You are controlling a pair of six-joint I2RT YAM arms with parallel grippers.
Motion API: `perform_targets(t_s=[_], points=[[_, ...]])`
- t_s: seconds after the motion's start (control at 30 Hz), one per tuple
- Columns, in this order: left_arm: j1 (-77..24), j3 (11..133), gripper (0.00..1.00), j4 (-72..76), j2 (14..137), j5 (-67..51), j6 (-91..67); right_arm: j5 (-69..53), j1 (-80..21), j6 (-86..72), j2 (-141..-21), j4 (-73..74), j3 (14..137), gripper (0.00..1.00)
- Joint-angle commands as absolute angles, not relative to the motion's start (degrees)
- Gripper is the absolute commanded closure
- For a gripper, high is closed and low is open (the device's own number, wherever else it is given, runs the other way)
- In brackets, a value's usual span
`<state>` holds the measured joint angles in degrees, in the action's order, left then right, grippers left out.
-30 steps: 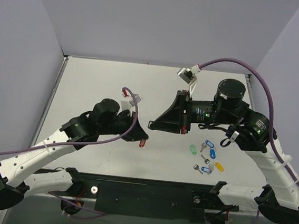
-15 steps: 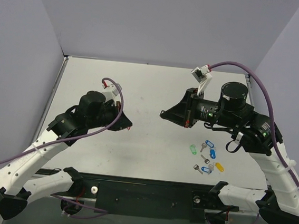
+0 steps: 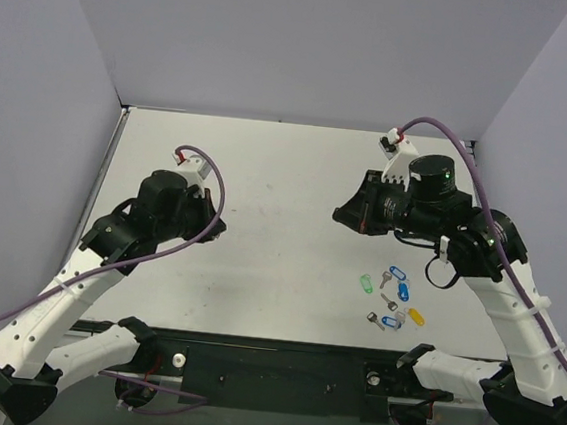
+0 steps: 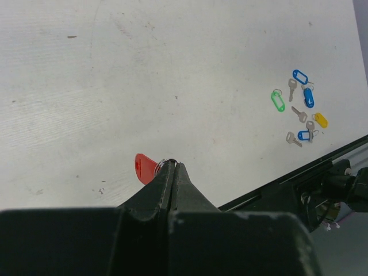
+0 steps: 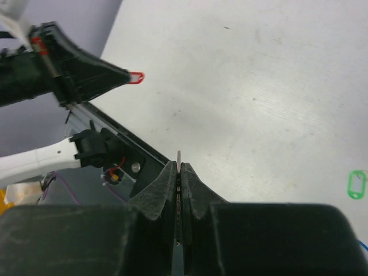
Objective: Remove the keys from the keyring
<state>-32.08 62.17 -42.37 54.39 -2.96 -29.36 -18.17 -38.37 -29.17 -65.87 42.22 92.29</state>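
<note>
In the left wrist view, the clamped left tool (image 4: 172,164) covers most of the keyring (image 4: 145,168). You see only one red corner of the tag and a short arc of the split ring at the fingertips. In the right wrist view, the right tool (image 5: 179,167) hides the key (image 5: 179,156) except for a thin edge-on sliver, so you cannot read its shape. In the top view, both items are too small to make out, but the loose keys (image 3: 386,279) on the tabletop (image 3: 287,173) can be made out.
</note>
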Motion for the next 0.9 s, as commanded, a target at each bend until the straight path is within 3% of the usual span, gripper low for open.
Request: perform_targets(t_s=[0.0, 0.6, 0.87], points=[[-31.0, 60.6, 1.00, -41.2, 52.4, 1.5, -25.5, -14.2, -33.6, -28.0, -66.7, 46.7, 88.2, 1.00], [-30.2, 46.5, 1.00, -34.1, 42.6, 5.7, -21.9, 2.5, -18.0, -28.1, -69.5, 45.4, 66.6, 1.00], [-30.1, 46.1, 1.00, -33.7, 42.4, 6.5, -21.7, 4.9, -14.2, -29.2, -74.2, 39.5, 57.8, 1.00]])
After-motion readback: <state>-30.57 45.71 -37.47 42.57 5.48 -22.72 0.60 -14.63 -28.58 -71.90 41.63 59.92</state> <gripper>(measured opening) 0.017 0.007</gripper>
